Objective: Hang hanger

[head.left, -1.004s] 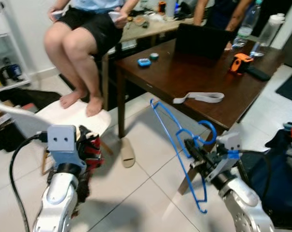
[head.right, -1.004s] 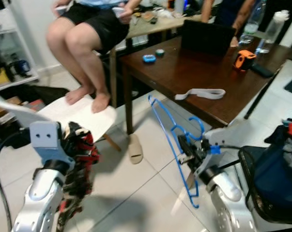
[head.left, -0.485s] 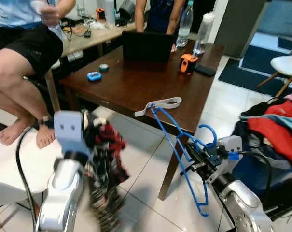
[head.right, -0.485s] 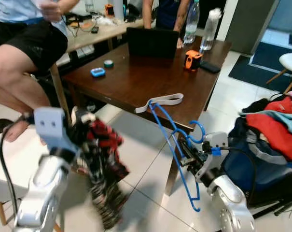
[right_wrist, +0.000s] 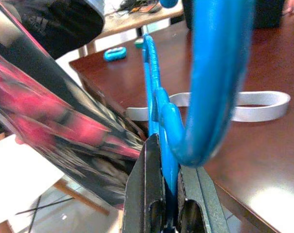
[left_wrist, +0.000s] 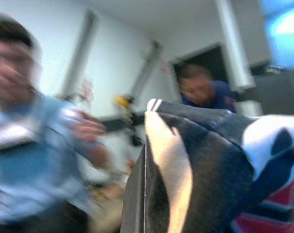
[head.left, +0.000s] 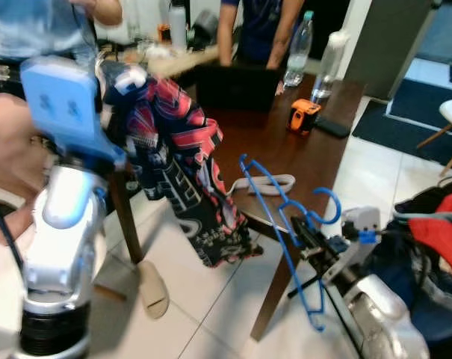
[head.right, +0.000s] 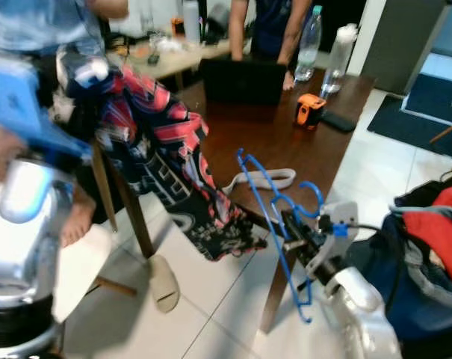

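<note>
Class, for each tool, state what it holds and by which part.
The right tool grips the blue hanger at its neck, just below the hook. The left tool grips the patterned garment near its top edge.

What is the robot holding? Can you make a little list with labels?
left gripper: raised high, holding up a red, black and white garment
right gripper: shut on the blue hanger, low beside the table corner
table: dark wood, with a laptop, an orange tape measure, a grey strap and two bottles
people: one seated at left, one standing behind the table
</note>
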`<state>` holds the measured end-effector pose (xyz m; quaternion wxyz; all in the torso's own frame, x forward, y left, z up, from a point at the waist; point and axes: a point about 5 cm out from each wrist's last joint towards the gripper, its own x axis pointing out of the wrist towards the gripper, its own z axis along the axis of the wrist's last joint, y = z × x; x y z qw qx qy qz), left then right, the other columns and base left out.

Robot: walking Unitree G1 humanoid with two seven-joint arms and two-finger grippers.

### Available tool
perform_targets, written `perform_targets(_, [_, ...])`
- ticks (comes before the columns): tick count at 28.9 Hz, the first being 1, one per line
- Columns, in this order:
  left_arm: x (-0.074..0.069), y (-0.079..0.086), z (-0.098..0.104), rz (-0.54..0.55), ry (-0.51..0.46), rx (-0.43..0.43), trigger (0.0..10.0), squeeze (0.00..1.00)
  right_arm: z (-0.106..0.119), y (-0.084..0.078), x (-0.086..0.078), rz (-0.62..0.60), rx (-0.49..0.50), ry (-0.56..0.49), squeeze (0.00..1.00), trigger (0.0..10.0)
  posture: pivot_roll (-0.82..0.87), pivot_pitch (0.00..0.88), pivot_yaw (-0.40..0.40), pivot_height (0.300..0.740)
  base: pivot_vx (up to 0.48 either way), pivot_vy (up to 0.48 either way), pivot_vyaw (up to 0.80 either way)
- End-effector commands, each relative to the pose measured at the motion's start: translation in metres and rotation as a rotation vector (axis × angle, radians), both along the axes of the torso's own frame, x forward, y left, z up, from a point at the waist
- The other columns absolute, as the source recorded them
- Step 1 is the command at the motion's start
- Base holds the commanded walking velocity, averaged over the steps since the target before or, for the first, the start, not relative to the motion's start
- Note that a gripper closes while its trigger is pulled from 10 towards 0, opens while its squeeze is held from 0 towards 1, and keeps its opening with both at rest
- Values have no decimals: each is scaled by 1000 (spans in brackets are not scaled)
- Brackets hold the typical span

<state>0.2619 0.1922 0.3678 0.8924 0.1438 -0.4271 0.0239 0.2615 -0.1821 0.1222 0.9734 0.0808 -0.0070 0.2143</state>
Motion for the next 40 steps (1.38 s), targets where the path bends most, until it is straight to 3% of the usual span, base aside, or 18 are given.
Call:
perform_targets(1, [-9,5,15,27,-77,7,10000,0,1,-4,-1,-12,9,-8,0,10000,73,38,-34,740,360,0,0])
perform_targets(2, [-15,21,38,91,-145,38,10000,0,1,-4,0,-14,11,-6,0,10000,77,39,-36,740,364,0,0])
perform_targets(5, [-15,21,38,91,-145,38,10000,0,1,-4,0,-14,11,-6,0,10000,77,39,-36,740,364,0,0])
perform_targets(7, [-31,55,76,223,-247,75,10000,0,0,-4,1,-17,13,2,0,10000,82,37,-40,740,362,0,0])
perform_targets(9, [-31,55,76,223,-247,75,10000,0,0,-4,1,-17,13,2,0,10000,82,37,-40,740,360,0,0])
perform_targets(11, [-44,76,97,293,-300,72,10000,0,-2,-4,3,-19,4,17,0,10000,77,34,-45,740,362,0,0])
perform_targets(13, [-47,80,102,299,-310,67,10000,0,-3,-4,3,-16,8,29,0,10000,76,33,-50,740,360,0,-400])
perform_targets(15, [-47,80,102,299,-310,67,10000,0,-3,-4,3,-16,8,29,0,10000,76,33,-50,740,360,0,-800])
perform_targets(17, [-47,74,108,218,-328,29,10000,0,-5,-5,4,-13,6,51,0,10000,75,30,-52,740,341,0,-800])
perform_targets(22, [-44,62,111,131,-335,26,10000,0,-6,-5,5,-11,3,57,0,10000,71,27,-53,740,332,0,-800])
perform_targets(31, [-39,56,109,65,-322,8,10000,0,-6,-5,5,-17,3,56,0,10000,68,21,-51,740,210,0,-800])
perform_targets(32, [-33,48,106,-12,-297,1,10000,0,-7,-6,5,-19,3,57,0,10000,68,19,-49,740,0,0,-800])
perform_targets(33, [-33,48,106,-12,-297,1,10000,0,-7,-6,5,-19,3,57,0,10000,68,19,-49,740,0,0,-800])
perform_targets(34, [-27,31,97,-141,-254,3,10000,0,-7,-6,5,-22,0,51,0,10000,67,17,-49,740,0,0,0])
perform_targets(36, [-27,31,97,-141,-254,3,10000,0,-7,-6,5,-22,0,51,0,10000,67,17,-49,740,0,0,0])
perform_targets(37, [-24,16,89,-233,-224,13,10000,0,-7,-6,4,-23,5,49,0,10000,66,18,-50,740,0,0,0])
perform_targets(40, [-24,8,83,-283,-206,22,10000,0,-7,-6,4,-22,8,50,0,10000,67,18,-52,740,0,0,0])
